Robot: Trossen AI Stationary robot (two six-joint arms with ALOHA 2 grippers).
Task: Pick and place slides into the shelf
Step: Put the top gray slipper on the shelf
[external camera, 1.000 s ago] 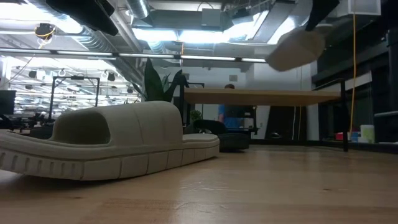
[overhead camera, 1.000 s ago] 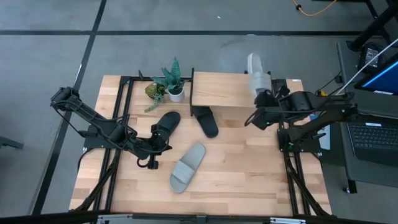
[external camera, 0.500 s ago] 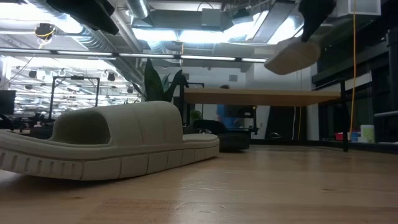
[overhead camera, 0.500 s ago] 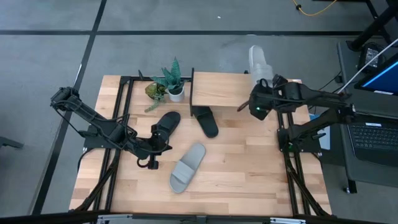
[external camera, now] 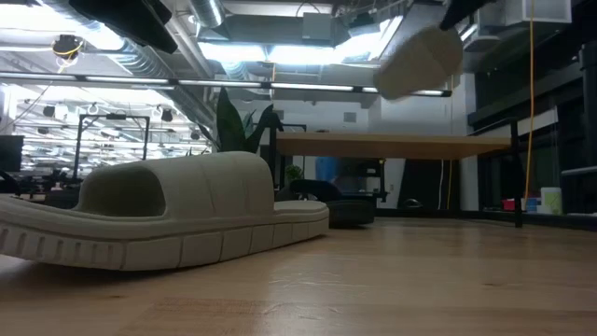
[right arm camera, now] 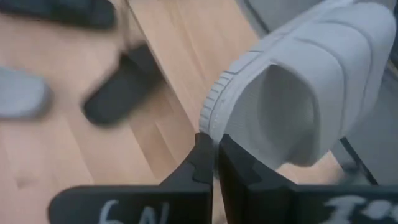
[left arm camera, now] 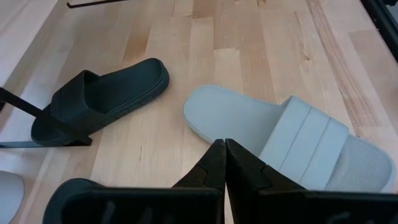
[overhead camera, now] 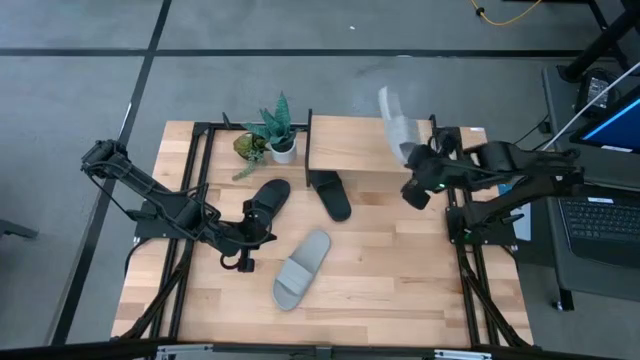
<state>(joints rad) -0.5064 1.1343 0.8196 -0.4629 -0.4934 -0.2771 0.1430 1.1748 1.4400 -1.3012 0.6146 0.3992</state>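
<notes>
My right gripper [overhead camera: 409, 162] is shut on a light grey slide [overhead camera: 393, 120], held in the air over the right end of the shelf's light wood top board [overhead camera: 355, 145]. The slide also shows high up in the low view [external camera: 420, 58]. A second light grey slide [overhead camera: 302, 268] lies sole down on the table. One black slide [overhead camera: 333, 195] lies partly under the shelf's near edge, and another [overhead camera: 268, 202] lies left of it. My left gripper [left arm camera: 224, 149] is shut and empty, well above the table between that black slide and the grey slide [left arm camera: 280, 137]. My right gripper pinches the side rim of the slide's sole [right arm camera: 216, 118] between its two fingers, beside the strap's opening. The slide is lifted clear of the shelf and the table. It stands tilted beyond the fingers, toward the far edge.
A small potted plant [overhead camera: 275, 135] stands at the shelf's left end. The shelf's thin black frame [overhead camera: 308, 165] runs down beside the black slide. Bare wooden tabletop [overhead camera: 400, 270] lies to the near right. A laptop [overhead camera: 600, 220] sits off the table's right side.
My right gripper has carried the grey slide a little toward the far edge and then back. It has turned, so the slide's free end has swung toward the table's left, over the shelf's right end. The slide stays lifted clear.
</notes>
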